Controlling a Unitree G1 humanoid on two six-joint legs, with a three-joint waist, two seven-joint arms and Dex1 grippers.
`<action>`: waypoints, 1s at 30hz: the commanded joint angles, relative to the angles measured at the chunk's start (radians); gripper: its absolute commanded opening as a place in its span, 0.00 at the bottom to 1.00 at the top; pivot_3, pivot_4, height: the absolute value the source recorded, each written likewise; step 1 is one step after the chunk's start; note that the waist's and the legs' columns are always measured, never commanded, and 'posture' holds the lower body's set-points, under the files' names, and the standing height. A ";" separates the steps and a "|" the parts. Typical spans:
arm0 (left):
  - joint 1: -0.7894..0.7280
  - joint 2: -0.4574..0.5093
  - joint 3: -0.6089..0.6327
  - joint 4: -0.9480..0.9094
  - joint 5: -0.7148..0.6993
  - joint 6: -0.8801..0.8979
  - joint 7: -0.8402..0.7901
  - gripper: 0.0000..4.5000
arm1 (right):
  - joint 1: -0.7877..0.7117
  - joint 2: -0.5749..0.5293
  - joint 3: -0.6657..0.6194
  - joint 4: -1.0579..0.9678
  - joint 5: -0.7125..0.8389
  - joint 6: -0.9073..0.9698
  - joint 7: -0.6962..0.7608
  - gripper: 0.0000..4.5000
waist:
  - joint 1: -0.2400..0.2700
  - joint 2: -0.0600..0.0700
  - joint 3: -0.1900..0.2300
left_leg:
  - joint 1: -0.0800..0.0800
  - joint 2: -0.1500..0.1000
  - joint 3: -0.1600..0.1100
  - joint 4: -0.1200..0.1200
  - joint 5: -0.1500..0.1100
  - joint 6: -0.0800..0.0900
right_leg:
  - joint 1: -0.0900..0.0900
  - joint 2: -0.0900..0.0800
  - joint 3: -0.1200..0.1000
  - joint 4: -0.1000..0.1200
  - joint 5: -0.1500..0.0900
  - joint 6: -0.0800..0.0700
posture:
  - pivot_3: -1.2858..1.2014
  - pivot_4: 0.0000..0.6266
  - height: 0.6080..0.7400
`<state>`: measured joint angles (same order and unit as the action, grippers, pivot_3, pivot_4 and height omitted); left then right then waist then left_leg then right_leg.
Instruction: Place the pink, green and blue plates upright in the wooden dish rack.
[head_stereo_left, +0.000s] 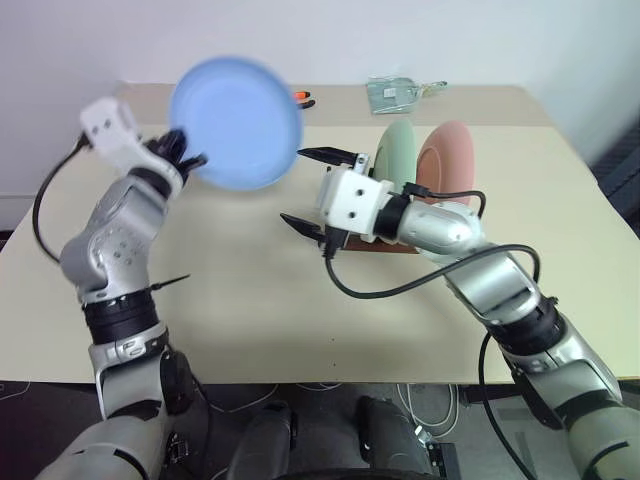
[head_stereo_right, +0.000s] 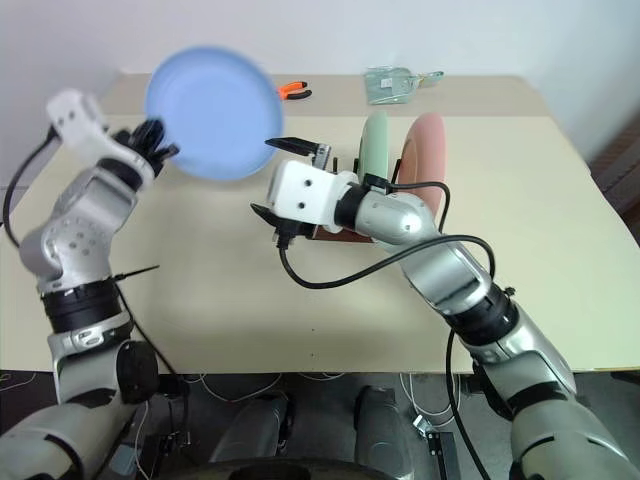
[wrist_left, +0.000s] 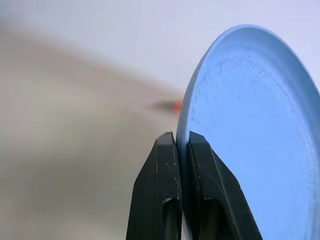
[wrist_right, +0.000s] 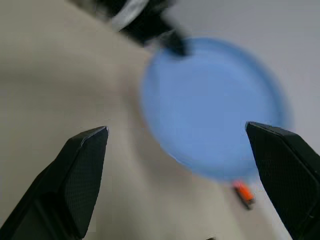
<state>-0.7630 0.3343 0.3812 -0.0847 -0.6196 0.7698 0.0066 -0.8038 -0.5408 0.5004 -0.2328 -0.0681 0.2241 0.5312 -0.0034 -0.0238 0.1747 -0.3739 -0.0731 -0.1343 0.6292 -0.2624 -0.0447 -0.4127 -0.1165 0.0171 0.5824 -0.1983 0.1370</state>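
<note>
My left gripper (head_stereo_left: 185, 152) is shut on the rim of the blue plate (head_stereo_left: 236, 122), which it holds up in the air above the table's left half, its face turned toward me. The left wrist view shows the plate (wrist_left: 250, 135) pinched edge-on between the two fingers. My right gripper (head_stereo_left: 312, 192) is open and empty near the table's middle, pointing left toward the plate (wrist_right: 212, 107). Behind it the green plate (head_stereo_left: 397, 150) and the pink plate (head_stereo_left: 447, 157) stand upright in the wooden dish rack (head_stereo_left: 375, 245), which the right arm mostly hides.
An orange-handled tool (head_stereo_right: 294, 90) and a see-through green dustpan (head_stereo_left: 394, 93) lie near the table's far edge (head_stereo_left: 330, 88). Black cables hang from both arms.
</note>
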 joint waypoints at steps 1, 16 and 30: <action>-0.047 0.013 -0.036 -0.069 -0.018 0.050 -0.007 0.02 | -0.068 0.024 0.001 0.110 -0.134 -0.107 -0.027 1.00 | -0.014 0.000 0.000 | 0.000 0.000 0.000 0.000 0.000 0.000 | 0.000 0.000 0.000 0.000 0.000 0.000 | 0.52 0.24 1.00; -0.146 -0.148 0.170 -0.098 -0.291 0.080 0.129 0.23 | -0.119 0.095 -0.029 0.335 -0.394 -0.306 -0.070 0.00 | -0.011 -0.001 0.001 | -0.001 0.001 0.000 0.000 0.002 -0.003 | -0.002 0.001 0.001 0.001 0.000 0.000 | 0.52 0.24 1.00; 0.190 0.144 -0.059 0.096 0.194 -0.430 -0.149 0.69 | 0.048 0.518 -0.478 -0.136 0.387 0.251 -0.139 0.00 | -0.002 -0.004 0.003 | 0.000 0.000 -0.002 -0.001 0.001 -0.002 | -0.001 0.003 0.003 0.002 0.001 -0.002 | 0.52 0.24 1.00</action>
<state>-0.5934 0.4809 0.3911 0.0313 -0.4749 0.3854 -0.0808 -0.7520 -0.0534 0.1140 -0.2600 0.1518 0.3505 0.4364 -0.0058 -0.0281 0.1775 -0.3742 -0.0728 -0.1378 0.6280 -0.2614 -0.0464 -0.4130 -0.1135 0.0201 0.5833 -0.1972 0.1351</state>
